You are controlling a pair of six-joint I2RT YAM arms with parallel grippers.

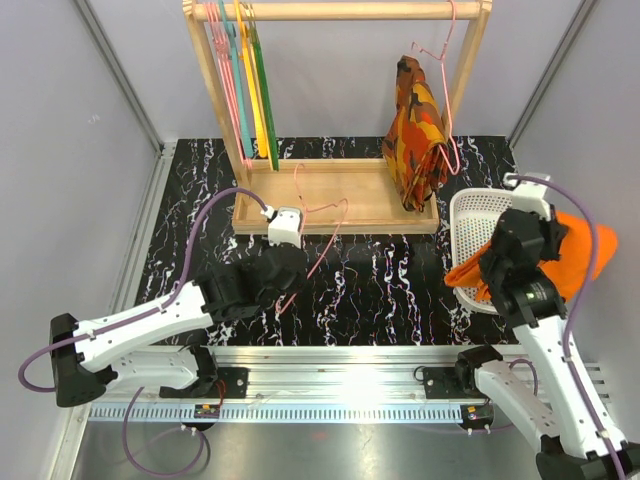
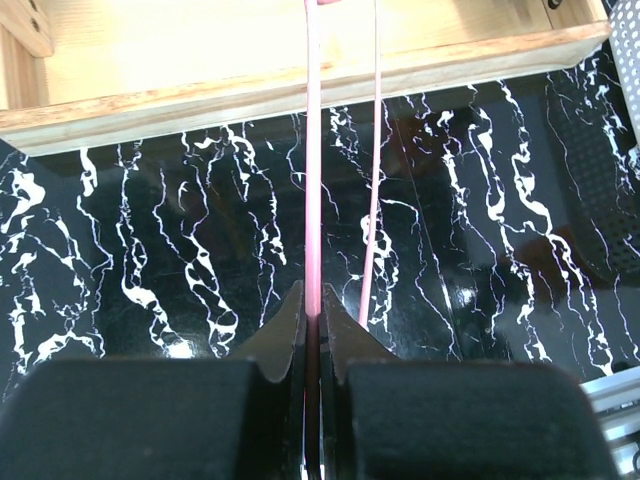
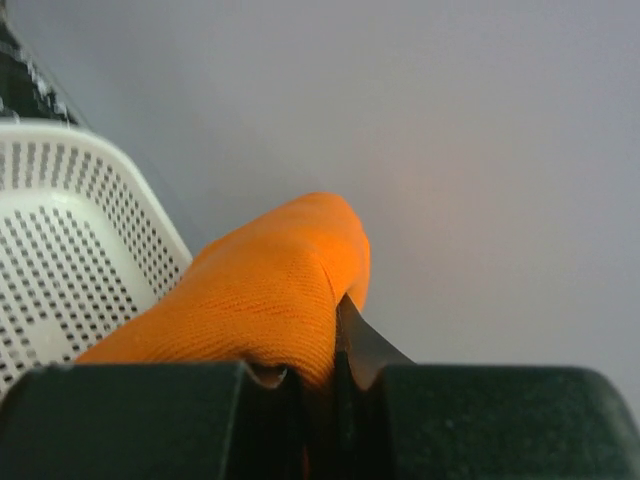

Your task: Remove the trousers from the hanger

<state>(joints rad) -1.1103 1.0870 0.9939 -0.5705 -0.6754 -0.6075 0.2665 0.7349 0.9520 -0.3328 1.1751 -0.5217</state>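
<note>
So the pink hanger (image 2: 313, 180) is pinched tight in the left hand (image 2: 312, 305), wire pointed straight out ahead across the marbled surface (image 2: 150, 250) to the wooden rack base (image 2: 300, 85). The orange trousers (image 3: 270, 290) are clamped in the right hand (image 3: 318, 350), bunched ahead of it, with a white basket (image 3: 60, 230) just to its left.

Two garments: plain orange trousers (image 1: 585, 250), one patterned piece (image 1: 418, 135). One white basket (image 1: 470, 205). One wooden rack (image 1: 340, 11). Three thick coloured hangers (image 1: 264, 100).
</note>
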